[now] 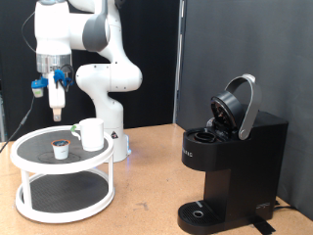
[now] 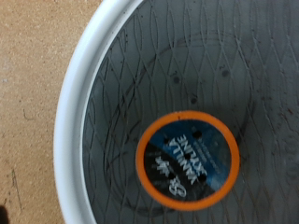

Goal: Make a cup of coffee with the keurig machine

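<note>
Gripper (image 1: pixel 59 114) hovered over the white two-tier round stand (image 1: pixel 29 188).
Whether its claw was open could not be told; the orange-rimmed coffee pod (image 1: pixel 62 148) and white cylindrical cup (image 1: pixel 92 134) sat on that stand, the black boxy keurig machine (image 1: pixel 235 166) stood lid-up well apart from it.

orange-rimmed coffee pod (image 2: pixel 187 166) on dark mesh tray, white rim (image 2: pixel 70 121), wooden tabletop (image 2: pixel 28 65)

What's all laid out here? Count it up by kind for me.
White mug: 1
Coffee pod: 1
Black coffee machine, lid up: 1
White two-tier round stand: 1
Robot gripper, above the stand: 1
Total: 5
</note>
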